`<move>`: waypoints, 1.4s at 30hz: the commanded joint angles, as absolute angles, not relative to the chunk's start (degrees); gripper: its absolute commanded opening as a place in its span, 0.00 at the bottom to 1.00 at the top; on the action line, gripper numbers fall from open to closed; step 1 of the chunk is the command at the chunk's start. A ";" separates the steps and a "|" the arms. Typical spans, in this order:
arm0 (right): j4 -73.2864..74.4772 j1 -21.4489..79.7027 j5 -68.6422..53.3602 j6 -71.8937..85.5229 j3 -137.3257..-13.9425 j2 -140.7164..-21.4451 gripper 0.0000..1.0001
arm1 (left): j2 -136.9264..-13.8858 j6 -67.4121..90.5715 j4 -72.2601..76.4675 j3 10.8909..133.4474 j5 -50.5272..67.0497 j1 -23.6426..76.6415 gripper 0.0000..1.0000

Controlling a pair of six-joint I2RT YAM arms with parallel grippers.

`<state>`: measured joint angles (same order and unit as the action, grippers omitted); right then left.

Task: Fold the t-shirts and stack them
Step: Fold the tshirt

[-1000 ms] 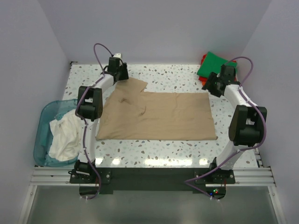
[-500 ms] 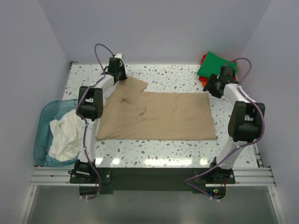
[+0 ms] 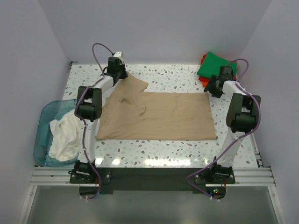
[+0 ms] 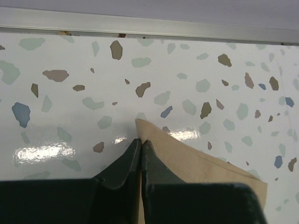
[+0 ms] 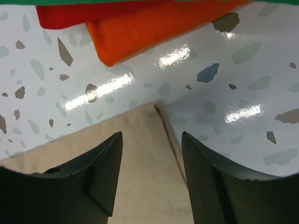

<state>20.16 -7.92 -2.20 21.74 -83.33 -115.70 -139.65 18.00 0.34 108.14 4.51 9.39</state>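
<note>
Pinching tight, the left gripper (image 4: 140, 144) has its two dark fingers pressed together on a corner of the tan t-shirt (image 4: 201, 163). In the left wrist view a small peak of cloth stands just above the tips and the hem runs off toward the lower right of the frame. Beyond it we see the speckled table (image 4: 70, 93) and a pale metal rail (image 4: 140, 23) across the top.

Over to the right gripper (image 5: 152, 135): its jaws stand apart, one finger on each side of another corner of the tan cloth. We cannot tell whether they touch the fabric. Near that corner, in the upper part of the right wrist view, lies the folded orange-red t-shirt (image 5: 154, 28), with only a sliver of green along the top edge.

The top view gives us what the wrists cannot. The tan shirt is spread flat across the middle of the table, with one sleeve reaching to the upper left where the left arm grips it. The green t-shirt (image 3: 216, 64) sits on the orange-red one at the upper right. The white t-shirt (image 3: 65, 135) is heaped in the teal basket (image 3: 43, 116) at the left edge.
</note>
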 commanded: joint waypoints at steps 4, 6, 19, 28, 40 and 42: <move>20.30 -8.00 -2.55 21.97 -87.01 -119.70 0.52 | -133.51 20.56 7.73 106.96 7.12 8.18 0.00; 20.22 -8.00 -2.55 22.06 -87.01 -120.14 0.51 | -133.33 21.09 8.17 106.79 7.82 8.09 0.00; 21.36 -8.00 -0.88 22.85 -90.00 -122.87 0.34 | -132.72 21.97 8.96 106.52 9.23 8.00 0.00; 23.38 -8.00 -0.61 22.41 -93.08 -124.72 0.17 | -132.71 22.15 8.79 107.31 9.84 7.73 0.00; 22.59 -8.00 -0.35 23.03 -92.29 -122.26 0.00 | -131.22 22.59 7.47 108.54 11.16 6.86 0.00; 21.98 -8.09 -0.18 23.20 -92.11 -121.64 0.00 | -130.35 22.85 7.56 108.28 11.42 6.42 0.00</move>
<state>22.61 -7.92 -1.93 22.61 -91.57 -124.14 -135.61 21.98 4.97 106.28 10.28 7.79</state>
